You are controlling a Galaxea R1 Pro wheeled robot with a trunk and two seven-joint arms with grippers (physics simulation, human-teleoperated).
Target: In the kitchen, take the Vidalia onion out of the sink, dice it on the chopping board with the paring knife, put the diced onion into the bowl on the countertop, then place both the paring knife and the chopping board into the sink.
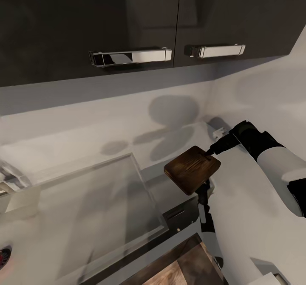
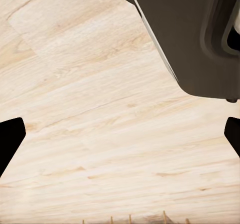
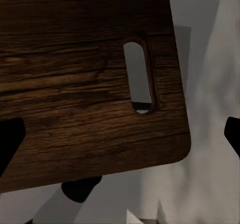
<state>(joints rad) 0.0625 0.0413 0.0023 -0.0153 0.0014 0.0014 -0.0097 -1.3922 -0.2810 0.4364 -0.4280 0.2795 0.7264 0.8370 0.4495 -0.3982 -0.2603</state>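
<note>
The chopping board [image 1: 192,169], dark brown with a slot handle, hangs tilted above the countertop [image 1: 255,217], just right of the sink [image 1: 140,166]. My right gripper [image 1: 211,151] is at the board's far right corner. In the right wrist view the board [image 3: 75,84] lies face-on beyond the gripper [image 3: 120,139], whose fingertips [image 3: 10,144] stand wide apart, so the gripper is open and not closed on the board. My left gripper [image 2: 120,134] is open over pale wood floor [image 2: 100,109]. The onion, paring knife and bowl are out of view.
Dark wall cabinets [image 1: 127,17] with chrome handles [image 1: 129,57] hang above the counter. My left arm [image 1: 205,210] reaches down below the board. A dark part of the robot's body [image 2: 195,34] shows in the left wrist view.
</note>
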